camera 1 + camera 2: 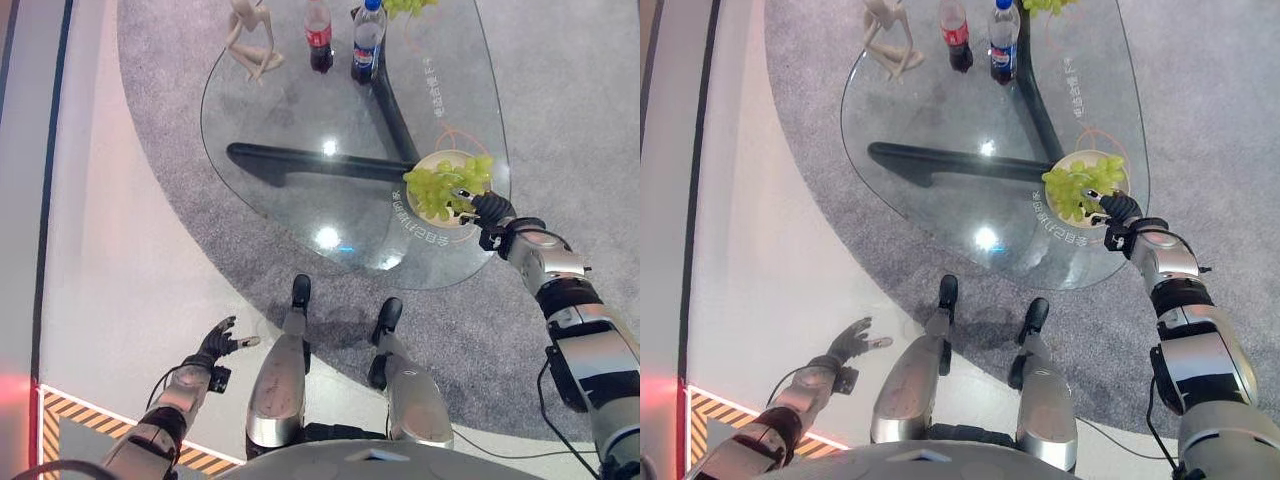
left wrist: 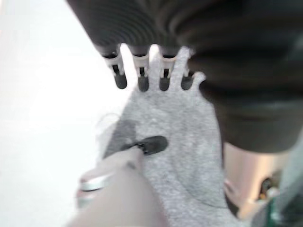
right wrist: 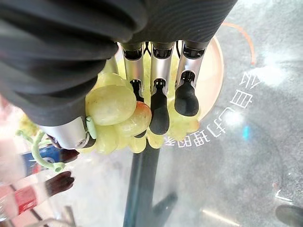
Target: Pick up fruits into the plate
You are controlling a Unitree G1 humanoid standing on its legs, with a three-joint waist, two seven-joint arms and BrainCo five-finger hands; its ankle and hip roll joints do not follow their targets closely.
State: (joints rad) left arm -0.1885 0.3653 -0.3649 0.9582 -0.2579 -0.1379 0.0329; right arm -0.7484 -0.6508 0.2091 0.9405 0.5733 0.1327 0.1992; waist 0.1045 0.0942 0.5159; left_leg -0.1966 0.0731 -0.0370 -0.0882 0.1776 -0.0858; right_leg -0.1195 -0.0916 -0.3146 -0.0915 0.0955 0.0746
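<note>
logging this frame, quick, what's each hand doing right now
Left hand: open, holds nothing, high over the floor.
Right hand: shut on the green grapes, over the plate.

- A showroom or demo hall rather than a home: the floor [image 1: 120,270] is pale and glossy, with a hazard-striped edge [image 1: 70,408] behind the left hand [image 1: 218,343].
- A grey carpet [image 1: 560,110] lies under a glass surface [image 1: 300,190] printed with lettering and an orange ring.
- Beyond the right hand [image 1: 490,208] stand two soda bottles [image 1: 343,38] and a pale figurine [image 1: 250,38], set out like display props.
</note>
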